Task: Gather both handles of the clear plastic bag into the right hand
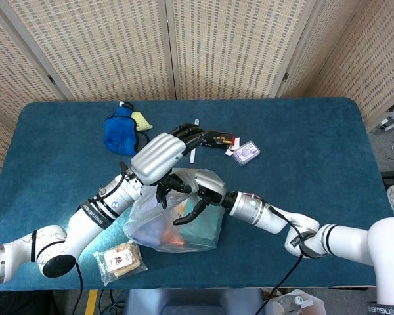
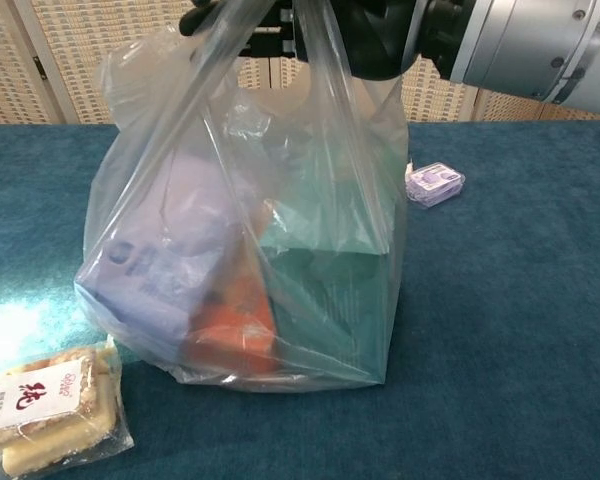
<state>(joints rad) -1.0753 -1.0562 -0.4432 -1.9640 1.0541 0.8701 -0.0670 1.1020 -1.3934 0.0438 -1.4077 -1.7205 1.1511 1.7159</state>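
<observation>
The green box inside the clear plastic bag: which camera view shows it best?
The chest view: there the green box fills the right half of the clear plastic bag, its front face and edges showing through the film. The head view shows only a green patch from above, partly under the right hand.

Thin glossy crinkled clear plastic bag (image 2: pixel 250 230), matt napped blue cloth-covered table (image 1: pixel 302 144), smooth ribbed silver hand shell (image 1: pixel 156 157), shiny cellophane-wrapped biscuit packet (image 2: pixel 50 405)
</observation>
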